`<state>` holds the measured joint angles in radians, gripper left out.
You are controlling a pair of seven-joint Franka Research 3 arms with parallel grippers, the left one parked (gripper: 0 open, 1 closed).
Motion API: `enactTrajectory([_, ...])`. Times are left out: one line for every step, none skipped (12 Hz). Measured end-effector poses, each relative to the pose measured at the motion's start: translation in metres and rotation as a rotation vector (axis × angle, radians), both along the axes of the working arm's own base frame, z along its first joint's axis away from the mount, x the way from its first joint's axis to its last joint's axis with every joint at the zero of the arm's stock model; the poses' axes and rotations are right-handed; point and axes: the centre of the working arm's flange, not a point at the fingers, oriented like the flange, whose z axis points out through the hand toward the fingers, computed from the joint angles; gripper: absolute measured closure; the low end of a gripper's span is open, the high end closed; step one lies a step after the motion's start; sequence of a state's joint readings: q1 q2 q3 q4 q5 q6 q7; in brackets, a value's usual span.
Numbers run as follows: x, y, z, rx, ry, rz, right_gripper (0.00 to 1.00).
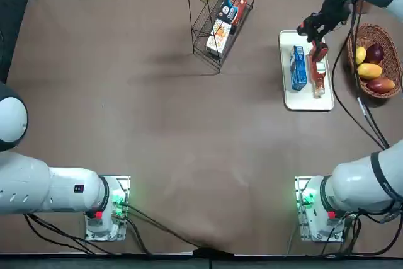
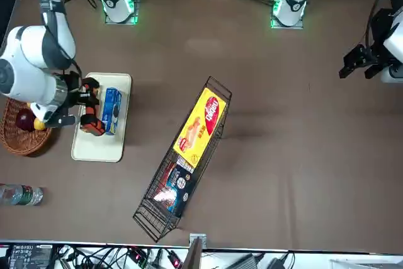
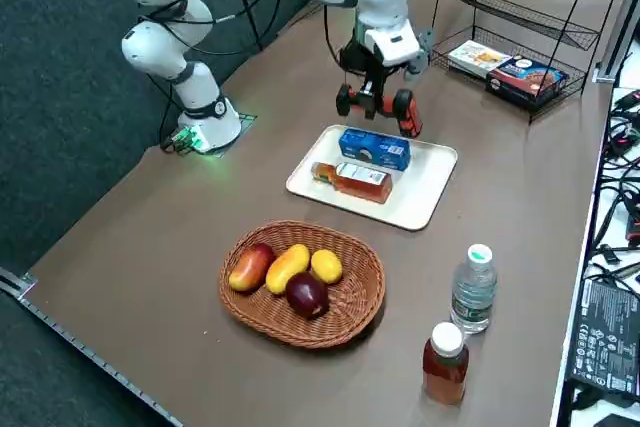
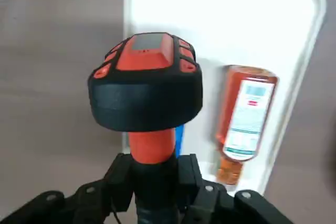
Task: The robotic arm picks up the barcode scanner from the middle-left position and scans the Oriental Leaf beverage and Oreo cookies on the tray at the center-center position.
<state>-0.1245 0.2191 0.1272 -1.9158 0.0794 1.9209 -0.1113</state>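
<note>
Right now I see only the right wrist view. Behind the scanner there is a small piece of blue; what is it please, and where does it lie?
Observer: It is the Oreo pack. It lies on the tray, to the robot's left of the amber drink bottle.

Operator: Thank you. On the other side, past the bottle, is something near the tray?

Observer: Yes, a wicker basket with fruit is beside the tray, on the robot's right.

Operator: And where is my right gripper over the tray?

Observer: In the top view, the right gripper, its jaws closed on the scanner, shows near the tray's far end. I cannot judge its exact height.
</note>
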Motion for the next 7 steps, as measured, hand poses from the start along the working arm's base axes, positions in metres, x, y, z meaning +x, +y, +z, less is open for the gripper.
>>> enactTrajectory([-0.002,0.032,0.002,-0.006,0.005,-0.006,0.57])
enactTrajectory([-0.003,0.049,0.002,-0.013,0.008,-0.014,0.57])
enactTrajectory([-0.004,0.064,0.002,-0.020,0.011,-0.024,0.57])
enactTrajectory([-0.006,0.077,0.002,-0.027,0.011,-0.033,0.57])
enactTrajectory([-0.007,0.088,0.003,-0.032,0.008,-0.042,0.57])
enactTrajectory([-0.007,0.098,0.003,-0.036,0.000,-0.051,0.57])
enactTrajectory([-0.007,0.107,0.003,-0.039,-0.010,-0.060,0.57])
